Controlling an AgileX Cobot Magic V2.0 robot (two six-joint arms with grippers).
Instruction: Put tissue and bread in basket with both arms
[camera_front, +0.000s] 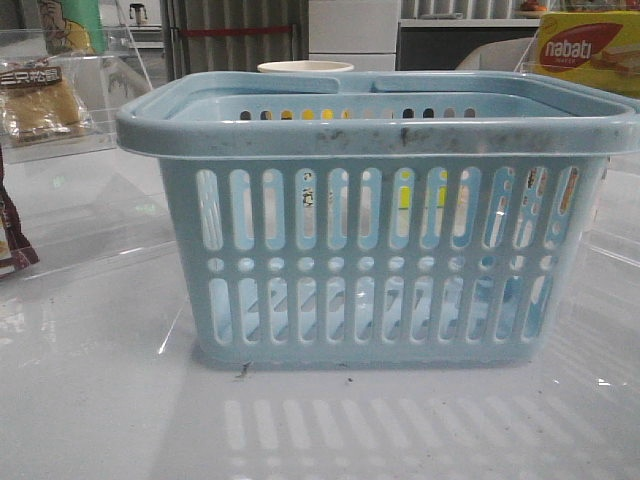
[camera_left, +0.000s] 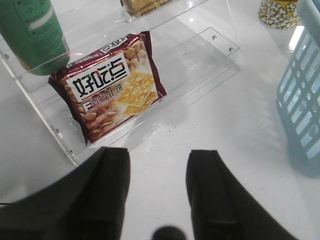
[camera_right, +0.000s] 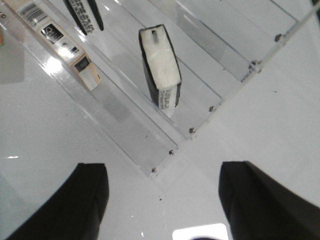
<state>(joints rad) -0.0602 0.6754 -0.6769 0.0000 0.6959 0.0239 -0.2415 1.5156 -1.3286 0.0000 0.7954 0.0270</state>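
The light blue basket (camera_front: 380, 215) is being shown standing on the white table (camera_front: 100, 400) in the front view, while the bread (camera_front: 40, 105) is being kept on a clear shelf at the far left, well apart from it. The left gripper (camera_left: 157, 187) is being held open and empty over the table, near a maroon snack packet (camera_left: 107, 85) leaning in a clear rack. The right gripper (camera_right: 162, 200) is being held wide and empty near the tissue (camera_right: 160, 67), which is being seen standing on edge inside a clear tray (camera_right: 220, 100).

Blue basket (camera_front: 380, 270), shelved bread (camera_front: 40, 105), tissue (camera_right: 160, 67)
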